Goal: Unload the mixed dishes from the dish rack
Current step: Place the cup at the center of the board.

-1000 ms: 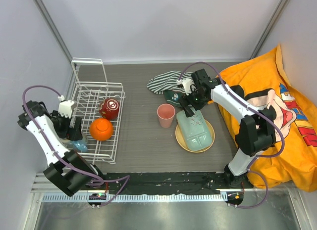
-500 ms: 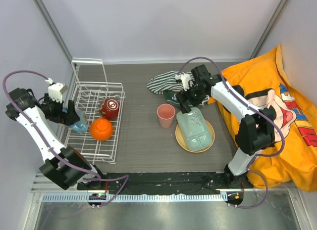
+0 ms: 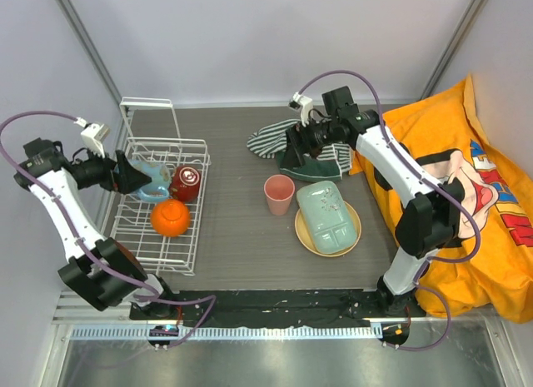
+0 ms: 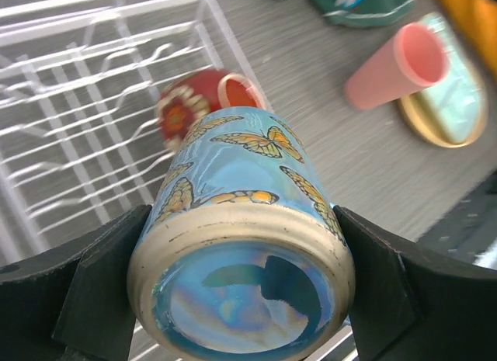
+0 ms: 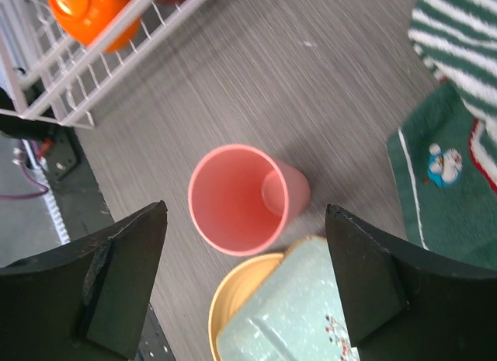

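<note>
The left claw (image 4: 241, 299) stands wide, clamped on a blue cup (image 4: 233, 182) (butterflies show only in the wrist view) held above the dish rack (image 3: 200, 205); the right claw (image 5: 245, 244) gapes wide and empty over the pink cup (image 5: 242, 198) on the tabletop (image 3: 233, 237). The top view adds the orange bowl (image 3: 170, 217) in the rack beside the dark red mug (image 3: 185, 181).

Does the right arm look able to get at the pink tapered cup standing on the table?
Probably yes: the right gripper is open and empty, aimed at the pink tapered cup, with nothing in between.
</note>
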### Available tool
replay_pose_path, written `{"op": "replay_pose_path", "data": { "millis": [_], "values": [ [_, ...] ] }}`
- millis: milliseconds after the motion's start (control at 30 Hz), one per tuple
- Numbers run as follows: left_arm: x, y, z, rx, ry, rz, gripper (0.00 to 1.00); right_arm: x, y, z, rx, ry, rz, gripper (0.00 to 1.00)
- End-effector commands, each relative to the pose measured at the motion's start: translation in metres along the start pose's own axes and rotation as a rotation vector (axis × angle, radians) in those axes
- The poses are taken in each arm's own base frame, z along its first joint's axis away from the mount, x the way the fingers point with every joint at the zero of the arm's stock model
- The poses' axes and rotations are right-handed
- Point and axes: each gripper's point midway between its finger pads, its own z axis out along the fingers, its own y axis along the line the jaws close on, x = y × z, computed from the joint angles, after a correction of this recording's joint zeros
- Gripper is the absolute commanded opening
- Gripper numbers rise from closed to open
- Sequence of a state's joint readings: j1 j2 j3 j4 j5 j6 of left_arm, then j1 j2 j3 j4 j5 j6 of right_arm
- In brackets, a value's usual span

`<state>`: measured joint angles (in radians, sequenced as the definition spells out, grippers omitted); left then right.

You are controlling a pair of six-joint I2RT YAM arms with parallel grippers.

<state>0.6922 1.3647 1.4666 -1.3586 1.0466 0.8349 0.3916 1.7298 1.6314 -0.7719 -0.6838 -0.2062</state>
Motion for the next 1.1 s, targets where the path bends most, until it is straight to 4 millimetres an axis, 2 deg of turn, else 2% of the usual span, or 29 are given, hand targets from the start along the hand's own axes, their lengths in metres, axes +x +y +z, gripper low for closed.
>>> {"op": "replay_pose_path", "data": {
  "millis": [0,33,67,100,133,167,200,233,267,333,467,500,533,600,633,800,833,900,1067],
  "values": [
    [-0.034,-0.080,0.003,0.284,-0.075,-0.300,0.00,-0.047,0.025,0.003,-0.111,-0.131,-0.040,0.88],
    [-0.038,-0.087,0.008,0.312,-0.069,-0.291,0.00,-0.050,0.026,0.003,-0.114,-0.140,-0.048,0.88],
    [-0.041,-0.092,0.011,0.330,-0.059,-0.364,0.00,-0.052,0.028,0.005,-0.117,-0.144,-0.044,0.88],
    [-0.050,-0.088,0.015,0.318,-0.090,-0.296,0.00,-0.058,0.031,0.006,-0.124,-0.163,-0.059,0.88],
    [-0.054,-0.095,0.020,0.334,-0.089,-0.281,0.00,-0.061,0.032,0.006,-0.132,-0.172,-0.058,0.88],
    [-0.056,-0.097,0.024,0.333,-0.077,-0.380,0.00,-0.064,0.035,0.006,-0.141,-0.182,-0.050,0.88],
    [-0.071,-0.095,0.026,0.310,-0.139,-0.272,0.00,-0.069,0.037,0.007,-0.152,-0.204,-0.061,0.88],
    [-0.070,-0.099,0.035,0.326,-0.139,-0.280,0.00,-0.071,0.038,0.007,-0.158,-0.215,-0.063,0.88],
    [-0.076,-0.106,0.036,0.339,-0.140,-0.360,0.00,-0.074,0.038,0.007,-0.157,-0.229,-0.066,0.88],
    [-0.089,-0.119,0.041,0.364,-0.169,-0.302,0.00,-0.081,0.042,0.006,-0.163,-0.264,-0.079,0.88],
    [-0.100,-0.137,0.052,0.402,-0.168,-0.315,0.00,-0.094,0.049,0.002,-0.178,-0.328,-0.075,0.88],
    [-0.104,-0.142,0.052,0.415,-0.169,-0.367,0.00,-0.099,0.050,0.003,-0.184,-0.366,-0.093,0.88],
    [-0.110,-0.143,0.056,0.430,-0.203,-0.344,0.00,-0.104,0.057,-0.004,-0.202,-0.397,-0.065,0.88],
    [-0.114,-0.150,0.060,0.466,-0.217,-0.371,0.00,-0.111,0.060,-0.005,-0.223,-0.470,-0.076,0.88],
    [-0.114,-0.153,0.063,0.486,-0.206,-0.447,0.00,-0.117,0.067,-0.011,-0.243,-0.504,-0.061,0.88],
    [-0.135,-0.164,0.065,0.573,-0.281,-0.430,0.00,-0.131,0.083,-0.017,-0.305,-0.601,-0.075,0.86],
    [-0.134,-0.164,0.066,0.600,-0.259,-0.511,0.00,-0.133,0.086,-0.018,-0.320,-0.610,-0.070,0.85],
    [-0.142,-0.166,0.067,0.640,-0.291,-0.480,0.00,-0.137,0.094,-0.017,-0.364,-0.630,-0.052,0.85],
    [-0.145,-0.178,0.073,0.707,-0.271,-0.491,0.00,-0.143,0.102,-0.009,-0.419,-0.648,-0.013,0.83]
  ]
}}
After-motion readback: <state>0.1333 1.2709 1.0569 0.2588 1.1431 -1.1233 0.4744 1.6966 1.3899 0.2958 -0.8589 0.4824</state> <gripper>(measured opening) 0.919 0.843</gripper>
